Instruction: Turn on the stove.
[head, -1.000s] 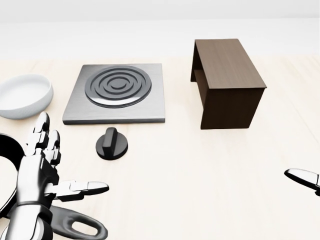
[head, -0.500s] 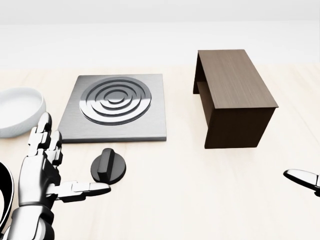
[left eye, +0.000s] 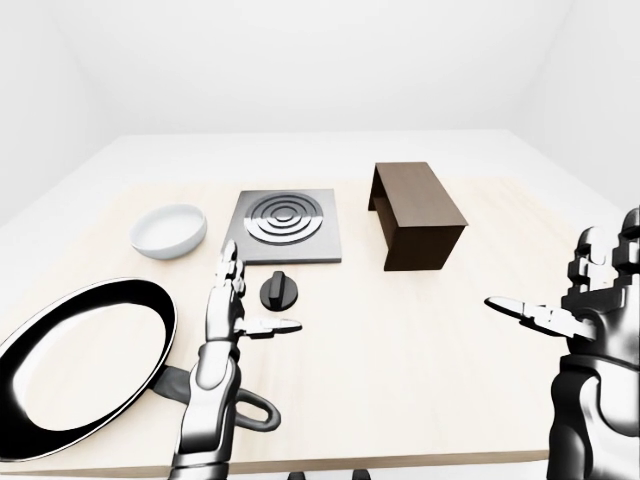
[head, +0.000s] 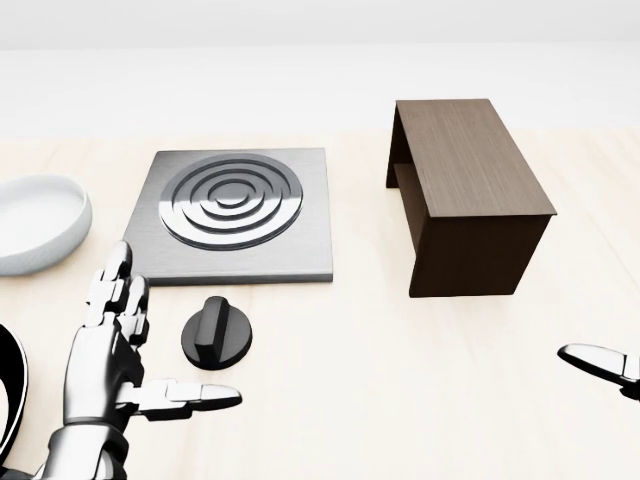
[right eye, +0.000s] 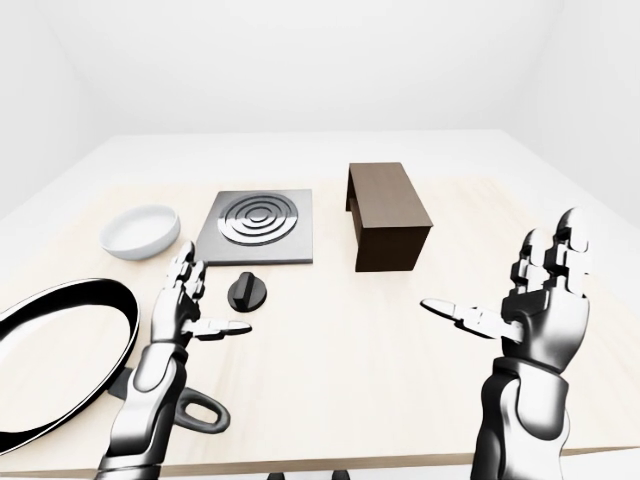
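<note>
Your left hand (head: 108, 368) hovers with its fingers spread apart just to the left of the black stove knob (head: 216, 335), which sits on the table (head: 400, 380) just below the grey stove plate (head: 232, 213) in the head view. Bring that hand right and down until thumb and fingers straddle the knob's raised ridge, close firmly, then twist. Your right hand (right eye: 540, 300), fingers also apart, is well away; leave it there.

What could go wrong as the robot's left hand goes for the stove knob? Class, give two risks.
1. The left hand is open beside the knob, not around it; its thumb points under the knob, so closing now would likely miss or only brush it.
2. The pan lies close by the left forearm, handle just beneath it; a reach toward the knob might nudge the pan.
</note>
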